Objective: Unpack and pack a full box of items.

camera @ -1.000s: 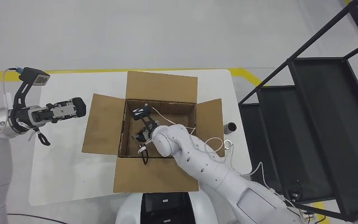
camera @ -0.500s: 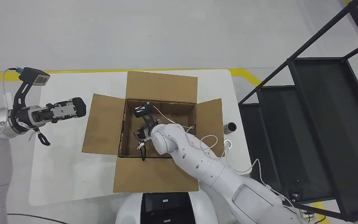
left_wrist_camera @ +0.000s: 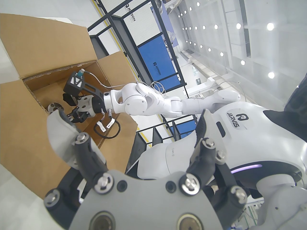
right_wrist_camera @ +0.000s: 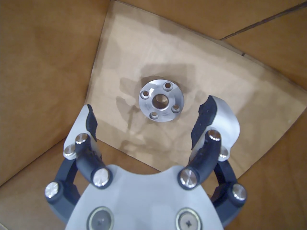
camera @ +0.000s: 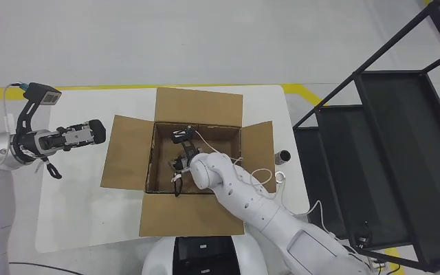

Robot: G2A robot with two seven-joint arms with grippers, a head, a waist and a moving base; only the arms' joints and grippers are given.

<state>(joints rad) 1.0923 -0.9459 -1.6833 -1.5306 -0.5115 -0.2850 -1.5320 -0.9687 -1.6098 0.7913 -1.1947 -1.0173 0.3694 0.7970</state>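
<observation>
right hand (right_wrist_camera: 148, 114) spread, low inside box (camera: 199, 103), over metal flange (right_wrist_camera: 150, 101) lying flat on box floor. centre on flange, drop straight, pinch outer rim, mind near wall. left hand (left_wrist_camera: 129, 116) spread, parked over bench (camera: 69, 206) beside box.

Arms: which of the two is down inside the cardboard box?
The right arm: its jaws stand open inside the box above a round metal disc. The left arm is outside, over the table beside the box.

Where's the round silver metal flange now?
Right wrist view: flange lies on the floor of the brown cardboard box, near a corner, ahead of the open right gripper.
</observation>
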